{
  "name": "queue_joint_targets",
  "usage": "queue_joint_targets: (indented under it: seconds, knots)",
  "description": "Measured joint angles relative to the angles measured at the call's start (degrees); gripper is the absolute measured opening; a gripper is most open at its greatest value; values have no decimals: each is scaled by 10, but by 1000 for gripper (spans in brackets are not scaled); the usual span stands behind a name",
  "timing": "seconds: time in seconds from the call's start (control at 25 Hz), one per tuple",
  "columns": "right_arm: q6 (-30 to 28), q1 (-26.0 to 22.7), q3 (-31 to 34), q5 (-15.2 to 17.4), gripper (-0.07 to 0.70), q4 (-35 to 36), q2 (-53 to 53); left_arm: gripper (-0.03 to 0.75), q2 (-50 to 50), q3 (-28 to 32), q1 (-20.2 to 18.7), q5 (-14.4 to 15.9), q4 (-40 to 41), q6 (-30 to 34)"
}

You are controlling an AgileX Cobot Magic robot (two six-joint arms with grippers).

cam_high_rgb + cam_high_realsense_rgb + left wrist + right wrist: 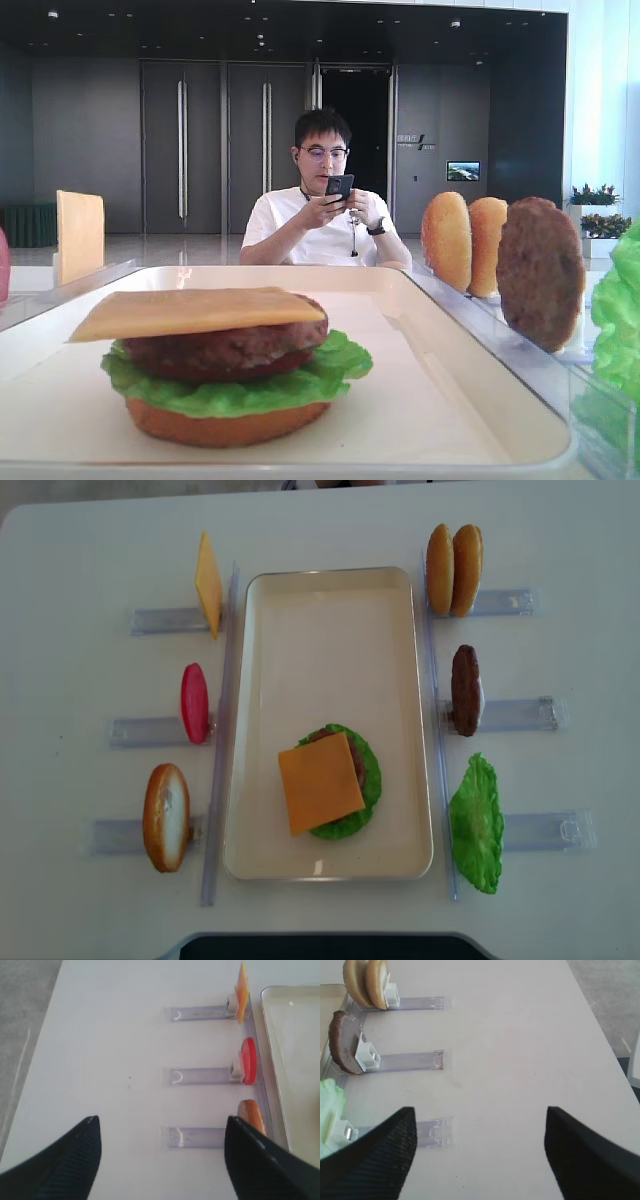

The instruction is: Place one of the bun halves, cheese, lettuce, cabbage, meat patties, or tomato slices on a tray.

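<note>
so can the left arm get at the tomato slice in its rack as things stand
Probably yes. The left gripper hangs open over bare table, and the red tomato slice stands upright in the middle clear rack ahead and to its right. Nothing lies between them; the cheese slice and bun half sit in separate racks.

A large office-building lobby used as a demo space: behind the white table (560, 540) a seated man (322, 205) looks at his phone, with tall dark double doors (225, 145), ceiling spotlights and potted plants (596, 205) beyond him.
</note>
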Motion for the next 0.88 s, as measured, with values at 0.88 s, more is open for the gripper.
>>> queue_joint_targets:
  seconds: [0.88]
  knots:
    - [0,0,0,0,535,0,0,580,-288,236,0,-54,-67,12]
